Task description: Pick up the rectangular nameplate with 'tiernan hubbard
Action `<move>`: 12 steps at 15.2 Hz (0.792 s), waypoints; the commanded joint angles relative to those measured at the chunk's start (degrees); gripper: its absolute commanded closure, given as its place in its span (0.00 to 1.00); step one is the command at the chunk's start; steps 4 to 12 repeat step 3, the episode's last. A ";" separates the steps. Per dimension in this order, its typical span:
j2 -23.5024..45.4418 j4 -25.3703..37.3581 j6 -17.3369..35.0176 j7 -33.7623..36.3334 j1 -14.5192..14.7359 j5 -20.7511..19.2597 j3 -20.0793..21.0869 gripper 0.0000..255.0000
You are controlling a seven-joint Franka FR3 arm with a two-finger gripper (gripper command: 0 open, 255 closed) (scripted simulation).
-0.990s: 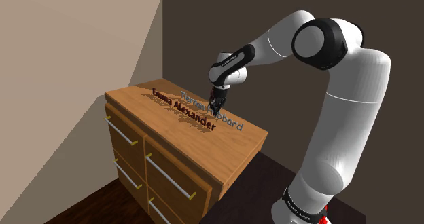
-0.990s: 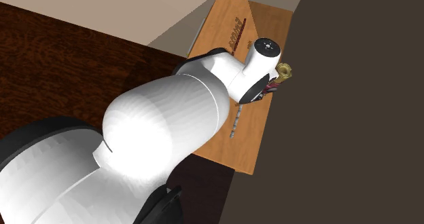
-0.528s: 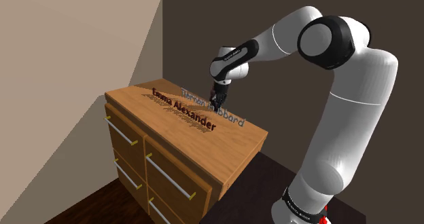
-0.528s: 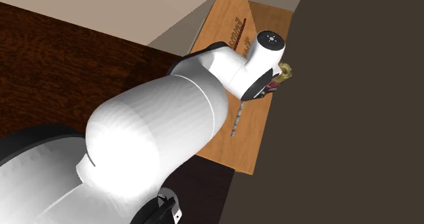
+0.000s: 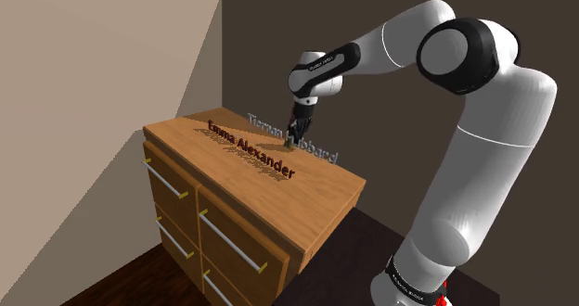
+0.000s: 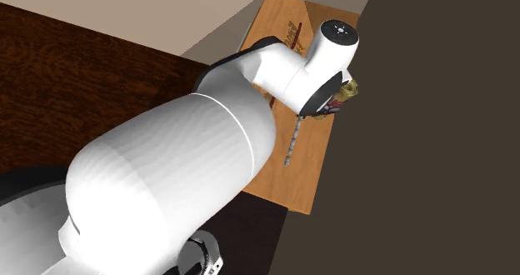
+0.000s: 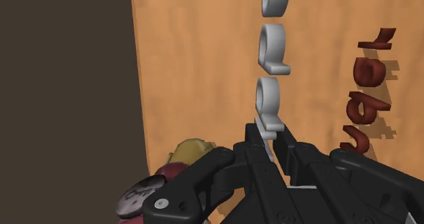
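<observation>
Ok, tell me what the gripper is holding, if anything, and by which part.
The gripper is shut on the grey nameplate. Its two fingers clasp one letter about midway along the row of raised letters.

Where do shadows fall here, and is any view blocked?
Shoulder view: the red nameplate throws a streaky shadow on the dresser top. Wrist view: its letters shadow the wood beside the gripper, shut on the grey nameplate. Second exterior view: the white arm blocks much.
</observation>
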 commanded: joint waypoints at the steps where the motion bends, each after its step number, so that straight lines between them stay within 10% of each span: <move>1: -0.95 0.59 -1.54 0.06 -0.02 -0.23 -0.07 1.00; 12: -1.00 0.65 -1.65 0.07 -0.02 -0.24 -0.07 1.00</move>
